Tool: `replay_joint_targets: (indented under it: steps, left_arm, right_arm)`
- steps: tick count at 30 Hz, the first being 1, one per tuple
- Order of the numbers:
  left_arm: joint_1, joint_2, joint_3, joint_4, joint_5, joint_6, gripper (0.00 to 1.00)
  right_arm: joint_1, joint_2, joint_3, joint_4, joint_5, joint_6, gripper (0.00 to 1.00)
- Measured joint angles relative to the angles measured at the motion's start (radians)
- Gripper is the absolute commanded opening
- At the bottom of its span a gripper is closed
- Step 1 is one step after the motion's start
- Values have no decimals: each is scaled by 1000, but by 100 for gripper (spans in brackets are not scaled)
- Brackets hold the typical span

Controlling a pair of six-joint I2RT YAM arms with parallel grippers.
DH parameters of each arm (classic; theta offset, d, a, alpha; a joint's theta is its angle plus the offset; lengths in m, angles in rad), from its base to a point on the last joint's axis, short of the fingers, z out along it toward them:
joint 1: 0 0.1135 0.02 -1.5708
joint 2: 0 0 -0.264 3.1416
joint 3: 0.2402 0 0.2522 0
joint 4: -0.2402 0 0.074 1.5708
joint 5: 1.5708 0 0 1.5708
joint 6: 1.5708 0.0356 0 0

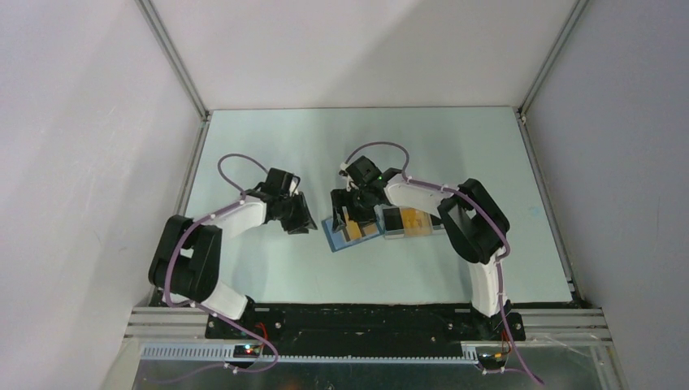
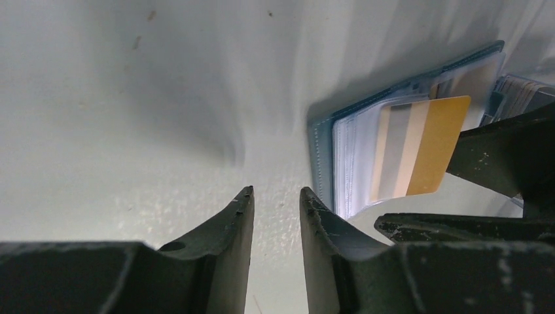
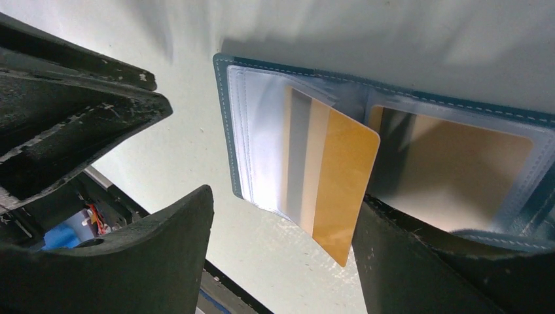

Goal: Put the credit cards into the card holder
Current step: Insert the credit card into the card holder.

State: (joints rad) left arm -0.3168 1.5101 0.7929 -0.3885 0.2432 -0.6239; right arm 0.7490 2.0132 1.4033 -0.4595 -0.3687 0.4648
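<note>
Blue and opened flat, the card holder (image 1: 336, 236) lies on the pale table (image 1: 309, 146) in the overhead view, at the middle between the two arms. The right gripper (image 1: 356, 211) hangs directly over it and covers much of it, while the left gripper (image 1: 297, 214) sits just to the holder's left, near but apart from it. Just beside the holder on its right is a clear tray (image 1: 435, 225) with a black card (image 1: 392, 220) and an orange card (image 1: 415, 219) in it. In the left wrist view the left gripper's jaws are parted by a narrow gap with only bare table between them; they grasp nothing. Beyond them the holder's clear leaves fan up. A yellow card (image 2: 437, 145) with a grey stripe is partly tucked into a pocket, its yellow end sticking out toward the right gripper's dark fingers (image 2: 501, 157). In the right wrist view the right gripper's jaws stand wide apart, released, one on each side of that card. The card sits tilted in a pocket of the holder's left leaf, one corner reaching past the holder's edge over the table. One finger is just beside the card's edge; whether it touches cannot be told. The other leaf shows a tan card (image 3: 458, 163) behind its clear window.
</note>
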Motion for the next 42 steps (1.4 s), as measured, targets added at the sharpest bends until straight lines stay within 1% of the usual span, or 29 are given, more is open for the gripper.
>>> replay_joint_targets:
  steps: [4,7,11,13,14,17,18,25,31,39,42]
  left_arm:
    - [-22,34,0,38,24,-24,37]
    - [-38,58,0,63,34,-40,36]
    - [-55,82,0,86,38,-57,33]
    - [-61,92,0,95,39,-61,31]
    - [-64,94,0,99,39,-64,29]
    - [-71,104,2,113,39,-74,25]
    - [-73,109,4,117,39,-77,24]
    - [-81,129,15,133,39,-84,18]
    - [-81,135,20,134,40,-84,17]
    - [-81,135,21,139,29,-84,17]
    - [-81,134,21,140,26,-84,20]
  right_arm:
    - [0,-11,0,-23,5,-13,81]
    - [-3,-14,0,-31,-5,-14,81]
    - [-17,-24,0,-48,-11,-14,81]
    - [-26,-28,0,-55,-8,-17,78]
    - [-28,-29,0,-59,-4,-19,74]
    - [-36,-29,0,-72,8,-27,66]
    - [-37,-29,0,-77,12,-30,62]
    - [-35,8,13,-90,-15,-37,51]
    - [-21,44,35,-81,-79,-36,48]
    - [16,46,37,-91,-122,-39,48]
    - [17,46,37,-90,-132,-40,49]
